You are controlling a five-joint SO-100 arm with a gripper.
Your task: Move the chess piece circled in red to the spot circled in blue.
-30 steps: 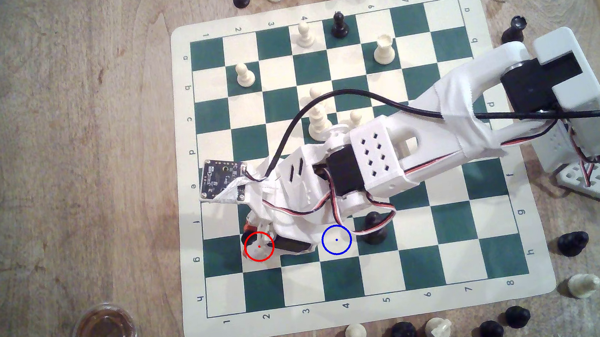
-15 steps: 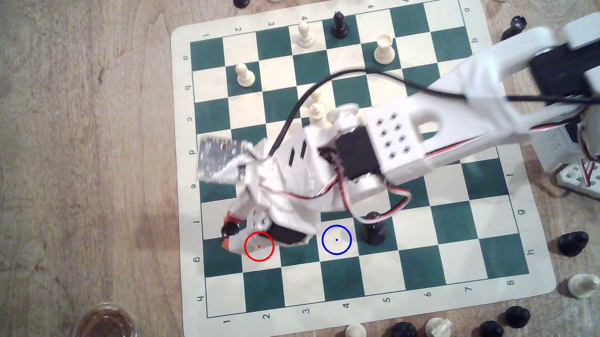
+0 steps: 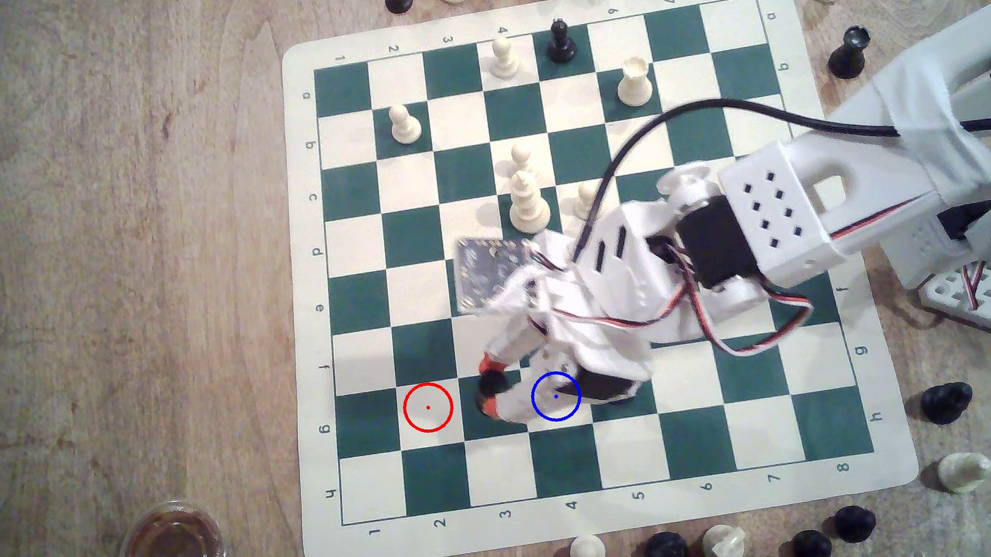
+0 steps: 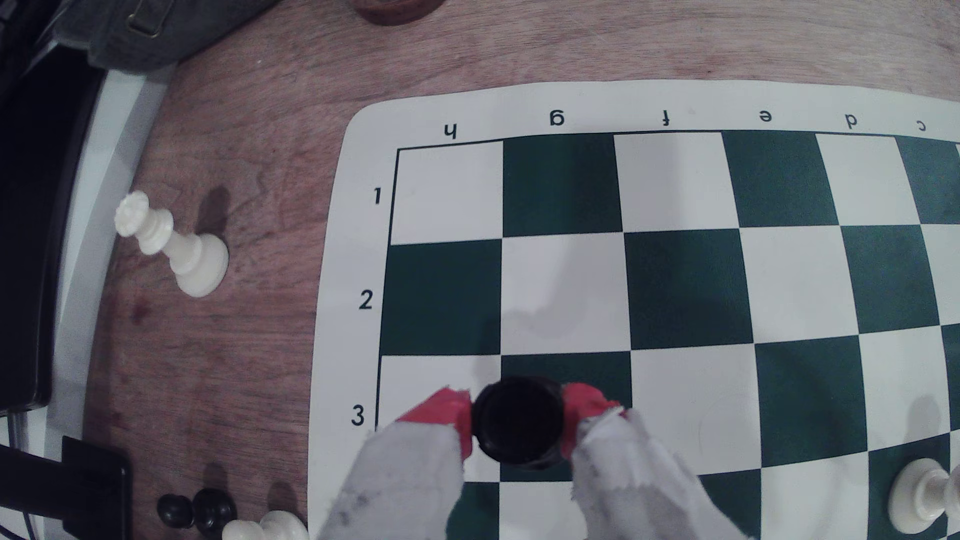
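While clamped on the chess piece (image 4: 518,421), the gripper (image 3: 489,385) sits over dark square g3, red-tipped fingers (image 4: 447,410) pressing both sides of the black rook-like top. Blue-ringed spot (image 3: 556,396) lies just beside the fingertips, toward the arm, partly under the wrist. Whether the piece's base touches the board (image 4: 675,291) cannot be told.

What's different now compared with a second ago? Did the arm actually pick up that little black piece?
Yes. The gripper, which was down at the red ring, has carried the chess piece toward the exterior view's right, to the green square just short of the spot. Its jaws are clamped on the piece. The other pieces on the board stayed put.
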